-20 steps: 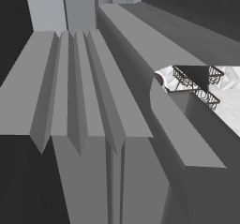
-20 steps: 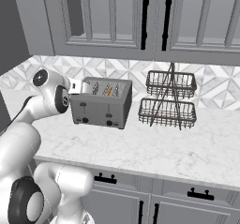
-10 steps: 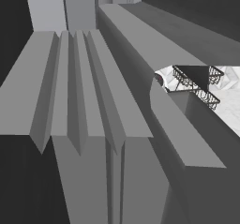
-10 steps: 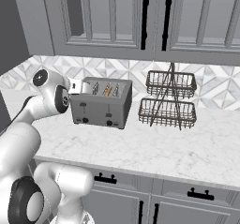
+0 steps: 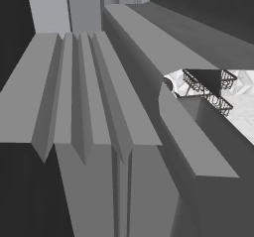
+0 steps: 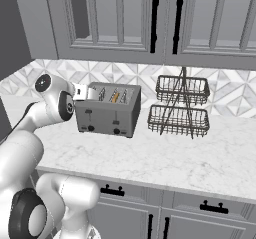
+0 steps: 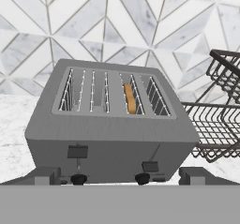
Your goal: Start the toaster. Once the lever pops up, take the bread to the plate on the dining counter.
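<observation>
The toaster (image 7: 110, 120) stands on the marble worktop (image 6: 165, 158) before the gripper (image 7: 119, 176), whose fingers are spread, holding nothing. The bread (image 7: 130, 98) sits in a right-hand slot. Judging by the lowered right lever, the toaster is started; the next step would be to wait for the lever to pop up.

Grey panelled cabinet surfaces (image 5: 84, 112) are filling the frame from 12 to 6 o'clock. At 3 o'clock, a dark wire basket rack (image 5: 211, 89) is showing through a gap, sitting on white marble counter (image 5: 243, 114).
</observation>
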Available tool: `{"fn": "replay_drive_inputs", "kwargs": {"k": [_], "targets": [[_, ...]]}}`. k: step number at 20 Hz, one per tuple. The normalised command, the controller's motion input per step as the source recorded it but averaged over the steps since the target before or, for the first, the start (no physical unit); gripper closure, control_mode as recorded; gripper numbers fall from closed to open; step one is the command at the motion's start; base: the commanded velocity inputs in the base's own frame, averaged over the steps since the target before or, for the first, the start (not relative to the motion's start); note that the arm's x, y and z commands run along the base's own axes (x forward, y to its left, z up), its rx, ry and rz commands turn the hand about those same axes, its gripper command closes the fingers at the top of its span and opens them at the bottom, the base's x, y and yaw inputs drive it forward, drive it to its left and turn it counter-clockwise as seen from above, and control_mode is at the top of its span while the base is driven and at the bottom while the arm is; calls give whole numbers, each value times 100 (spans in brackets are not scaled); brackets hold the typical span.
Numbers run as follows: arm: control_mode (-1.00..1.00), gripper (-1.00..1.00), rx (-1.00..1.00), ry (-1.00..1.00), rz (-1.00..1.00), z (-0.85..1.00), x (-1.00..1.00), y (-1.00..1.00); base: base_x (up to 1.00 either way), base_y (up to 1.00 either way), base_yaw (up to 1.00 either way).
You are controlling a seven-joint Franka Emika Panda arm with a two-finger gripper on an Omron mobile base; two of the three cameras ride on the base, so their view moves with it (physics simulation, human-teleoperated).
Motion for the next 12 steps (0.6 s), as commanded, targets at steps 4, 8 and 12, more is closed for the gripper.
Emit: {"fn": "replay_drive_inputs", "kwargs": {"k": [4, 8, 12], "targets": [[-100, -100, 0, 0, 0, 0, 0, 0, 0, 0, 0], [-100, -100, 0, 0, 0, 0, 0, 0, 0, 0, 0], [-100, -100, 0, 0, 0, 0, 0, 0, 0, 0, 0]]}}
